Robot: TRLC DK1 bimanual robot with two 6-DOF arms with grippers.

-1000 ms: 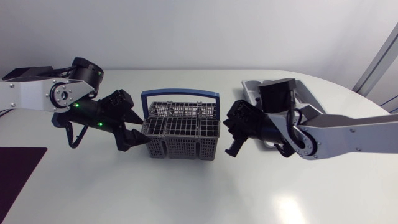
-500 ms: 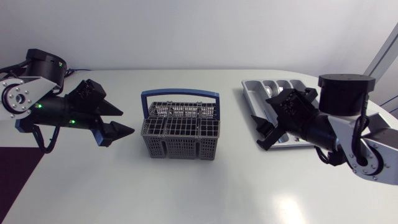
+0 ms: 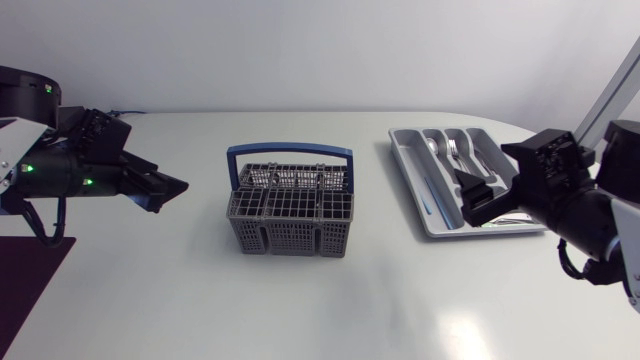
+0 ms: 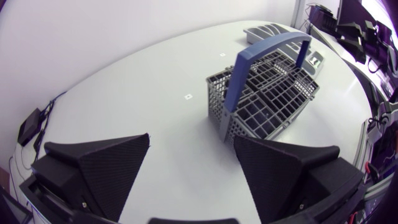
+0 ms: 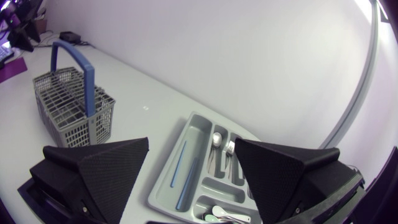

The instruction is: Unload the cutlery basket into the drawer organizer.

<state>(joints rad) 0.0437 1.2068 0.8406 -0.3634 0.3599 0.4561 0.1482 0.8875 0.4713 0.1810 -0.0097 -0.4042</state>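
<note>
Head view shows the basket [image 3: 290, 215] well apart from both arms. Left gripper [image 4: 193, 140] gapes wide, basket ahead of it. Right gripper [image 5: 191, 142] is spread wide too, organizer [image 5: 200, 134] just ahead, cutlery [image 5: 216, 138] inside.

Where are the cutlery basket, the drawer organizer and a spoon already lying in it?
cutlery basket [image 3: 290, 150]: head view, top bar of its blue handle.
drawer organizer [image 3: 408, 172]: head view, the rim on the side nearest the basket.
spoon [image 5: 216, 138]: right wrist view, its shiny bowl.
</note>
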